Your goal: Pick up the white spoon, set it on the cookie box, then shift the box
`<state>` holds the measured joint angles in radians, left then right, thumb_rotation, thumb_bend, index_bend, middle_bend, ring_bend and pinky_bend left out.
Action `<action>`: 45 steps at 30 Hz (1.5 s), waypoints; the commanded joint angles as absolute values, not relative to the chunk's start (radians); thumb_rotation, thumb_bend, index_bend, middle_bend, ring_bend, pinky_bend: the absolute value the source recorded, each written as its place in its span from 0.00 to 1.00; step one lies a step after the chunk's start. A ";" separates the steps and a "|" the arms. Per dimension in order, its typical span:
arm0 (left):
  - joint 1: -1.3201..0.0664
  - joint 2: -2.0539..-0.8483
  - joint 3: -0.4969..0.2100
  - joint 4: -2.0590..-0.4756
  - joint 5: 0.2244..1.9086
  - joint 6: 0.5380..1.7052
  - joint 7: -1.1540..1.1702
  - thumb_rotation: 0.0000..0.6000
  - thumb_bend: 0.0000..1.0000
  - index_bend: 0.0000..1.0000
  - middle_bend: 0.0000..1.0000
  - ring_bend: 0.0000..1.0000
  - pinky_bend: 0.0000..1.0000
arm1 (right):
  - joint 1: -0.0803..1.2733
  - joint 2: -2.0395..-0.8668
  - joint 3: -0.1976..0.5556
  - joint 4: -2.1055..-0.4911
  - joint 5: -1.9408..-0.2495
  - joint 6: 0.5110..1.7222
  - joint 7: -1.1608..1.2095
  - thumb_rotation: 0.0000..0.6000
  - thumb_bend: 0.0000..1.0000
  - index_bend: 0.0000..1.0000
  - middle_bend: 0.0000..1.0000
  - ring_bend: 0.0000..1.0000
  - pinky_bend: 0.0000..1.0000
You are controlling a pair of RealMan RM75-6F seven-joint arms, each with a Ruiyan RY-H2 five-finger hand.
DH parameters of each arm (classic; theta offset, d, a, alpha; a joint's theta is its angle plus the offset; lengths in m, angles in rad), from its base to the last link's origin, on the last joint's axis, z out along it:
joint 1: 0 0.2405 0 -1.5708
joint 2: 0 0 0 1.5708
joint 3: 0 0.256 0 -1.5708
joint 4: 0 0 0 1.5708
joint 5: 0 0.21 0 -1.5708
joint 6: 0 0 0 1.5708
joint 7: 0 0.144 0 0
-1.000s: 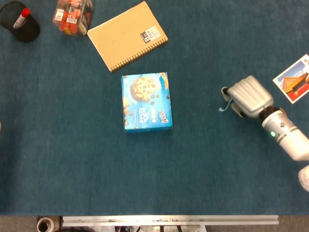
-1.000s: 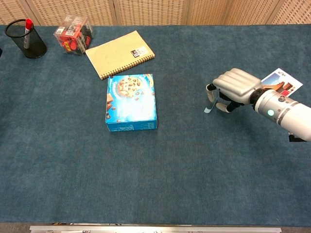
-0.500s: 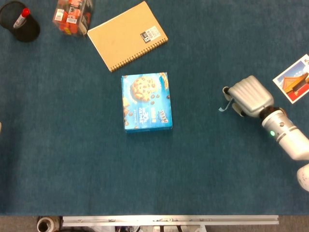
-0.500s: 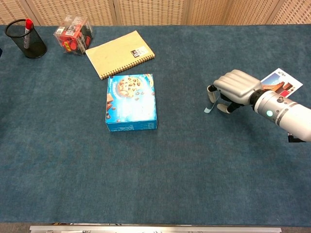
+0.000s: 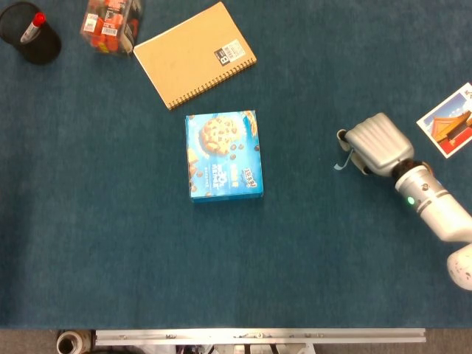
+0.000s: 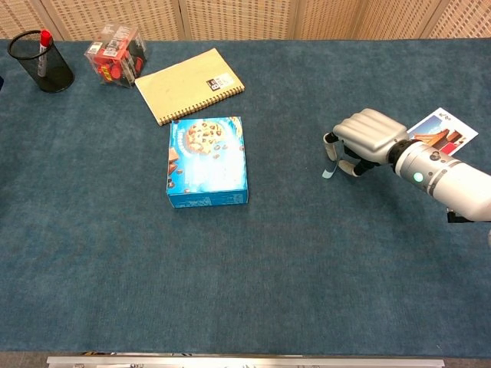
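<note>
My right robot hand [image 5: 377,144] [image 6: 368,138] hung low over the table toward its right edge, knuckles up, the back of the hand turned to both cameras. Its fingers were curled down and inward under the palm, and their tips [image 6: 331,143] pinched a small pale thing that hung below them. My right forearm [image 5: 431,204] ran back from the wrist toward the table's near right corner, a green light showing on the cuff. My left robot hand showed in neither view.
</note>
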<state>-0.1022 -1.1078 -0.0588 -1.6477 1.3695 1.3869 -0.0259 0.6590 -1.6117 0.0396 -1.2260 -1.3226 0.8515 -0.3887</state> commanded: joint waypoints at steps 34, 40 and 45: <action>-0.101 -1.093 -0.050 -1.654 1.388 1.389 -0.019 1.00 0.33 0.07 0.22 0.25 0.31 | 0.686 -1.518 0.104 -1.395 -1.345 0.941 -0.445 1.00 0.41 0.61 1.00 1.00 1.00; -0.099 -1.083 -0.042 -1.669 1.404 1.396 -0.003 1.00 0.33 0.07 0.22 0.25 0.31 | 0.735 -1.486 0.142 -1.468 -1.359 0.943 -0.521 1.00 0.41 0.61 1.00 1.00 1.00; -0.099 -1.077 -0.035 -1.681 1.423 1.402 0.014 1.00 0.33 0.07 0.22 0.25 0.31 | 0.787 -1.487 0.150 -1.479 -1.375 0.919 -0.627 1.00 0.41 0.61 1.00 1.00 1.00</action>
<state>-0.0992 -1.0782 -0.0362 -1.6793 1.4217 1.4007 0.0123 0.7624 -1.4882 0.1443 -1.4707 -1.3665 0.9314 -0.5877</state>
